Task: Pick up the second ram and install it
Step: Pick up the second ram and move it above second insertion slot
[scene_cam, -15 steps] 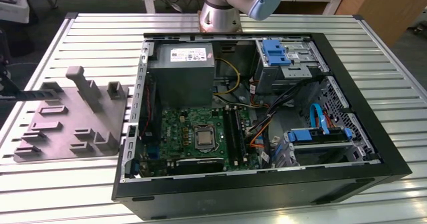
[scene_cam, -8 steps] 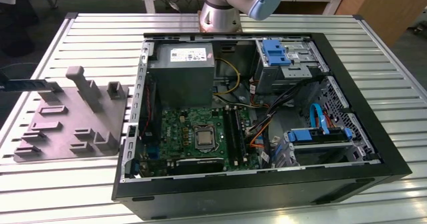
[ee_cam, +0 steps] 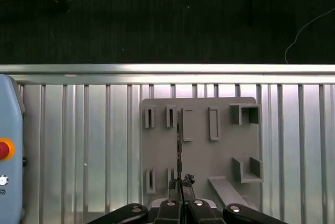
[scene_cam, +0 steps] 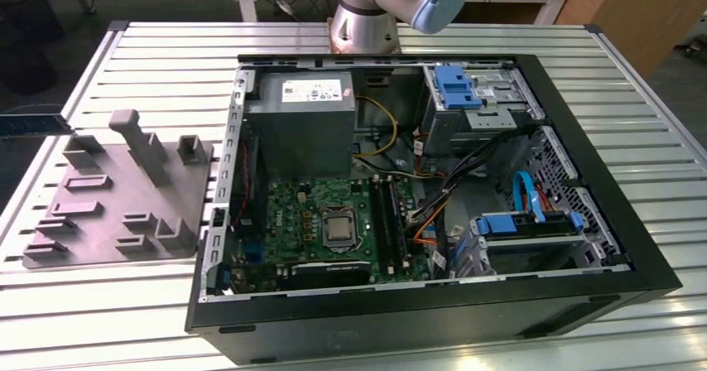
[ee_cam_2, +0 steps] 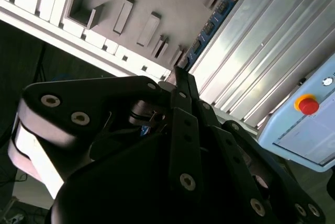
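Observation:
My gripper (ee_cam: pixel 180 183) is shut on the second ram (ee_cam: pixel 179 145), a thin stick seen edge-on between the fingertips in the first wrist view. In the second wrist view the second ram (ee_cam_2: pixel 212 22) shows its blue board and black chips, sticking out from my gripper (ee_cam_2: pixel 180 75). It hangs in the air over the grey fixture tray (ee_cam: pixel 220 156). In the exterior view the second ram (scene_cam: pixel 36 126) is at the far left, above and beyond the fixture tray (scene_cam: pixel 111 222). The green motherboard (scene_cam: pixel 320 201) with its long black slot rails (scene_cam: pixel 387 214) lies inside the open computer case (scene_cam: pixel 420 305).
The case walls, a power supply (scene_cam: pixel 300 131), drive cages (scene_cam: pixel 475 98) and loose cables (scene_cam: pixel 431 214) crowd the motherboard. A light blue control box with a red button (ee_cam: pixel 4 149) sits on the slatted metal table (ee_cam: pixel 78 130). Beyond the table edge lies dark floor (ee_cam: pixel 157 20).

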You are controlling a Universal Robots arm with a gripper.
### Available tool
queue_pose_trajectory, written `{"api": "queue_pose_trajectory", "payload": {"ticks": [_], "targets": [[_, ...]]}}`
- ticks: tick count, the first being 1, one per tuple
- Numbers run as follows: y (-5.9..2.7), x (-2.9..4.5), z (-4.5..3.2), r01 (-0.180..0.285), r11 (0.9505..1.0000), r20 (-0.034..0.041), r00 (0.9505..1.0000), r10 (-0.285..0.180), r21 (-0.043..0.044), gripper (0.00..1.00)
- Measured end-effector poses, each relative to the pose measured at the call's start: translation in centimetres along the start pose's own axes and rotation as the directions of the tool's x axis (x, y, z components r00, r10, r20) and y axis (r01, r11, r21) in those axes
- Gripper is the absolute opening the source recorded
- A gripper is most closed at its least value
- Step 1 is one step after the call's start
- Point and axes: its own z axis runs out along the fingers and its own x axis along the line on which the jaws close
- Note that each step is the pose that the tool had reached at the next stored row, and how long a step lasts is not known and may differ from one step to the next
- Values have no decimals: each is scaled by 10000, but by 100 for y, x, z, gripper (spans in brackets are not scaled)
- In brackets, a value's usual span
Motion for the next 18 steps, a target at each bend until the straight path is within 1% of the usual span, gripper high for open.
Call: {"api": "queue_pose_trajectory", "payload": {"ticks": [6, 11, 16, 18], "targets": [[4, -3, -167, 1, 10000, 0, 10000, -1, 1, 11], [7, -4, -262, 0, 10000, -1, 10000, 0, 1, 11], [10, -6, -388, 0, 10000, 0, 10000, 0, 2, 11], [12, -7, -420, 0, 10000, 0, 10000, 0, 2, 11]]}}
